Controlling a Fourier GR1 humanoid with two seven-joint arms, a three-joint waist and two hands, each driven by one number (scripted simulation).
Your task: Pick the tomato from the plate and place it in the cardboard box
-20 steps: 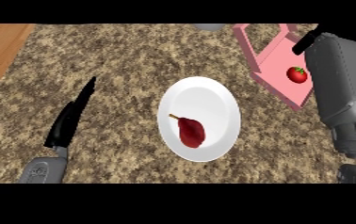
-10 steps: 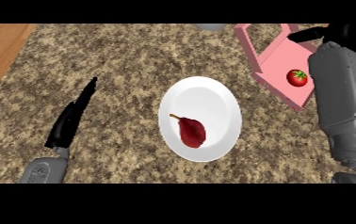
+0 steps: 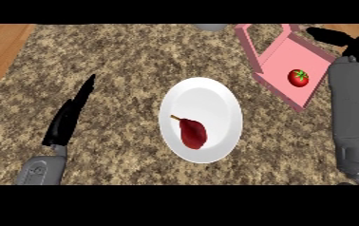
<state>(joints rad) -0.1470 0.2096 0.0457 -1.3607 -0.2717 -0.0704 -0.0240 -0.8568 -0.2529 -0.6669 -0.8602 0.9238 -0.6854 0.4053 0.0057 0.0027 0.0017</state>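
Tomato lies inside the pink box, apart from right hand w/ fingers straight, released, above box's far corner. White plate at centre holds dark red piece. Left hand rests open at left, holding nothing.

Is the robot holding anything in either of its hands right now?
No, nothing. The tomato lies in the pink box, apart from the right hand, whose fingers are straight. The left hand rests open at the left.
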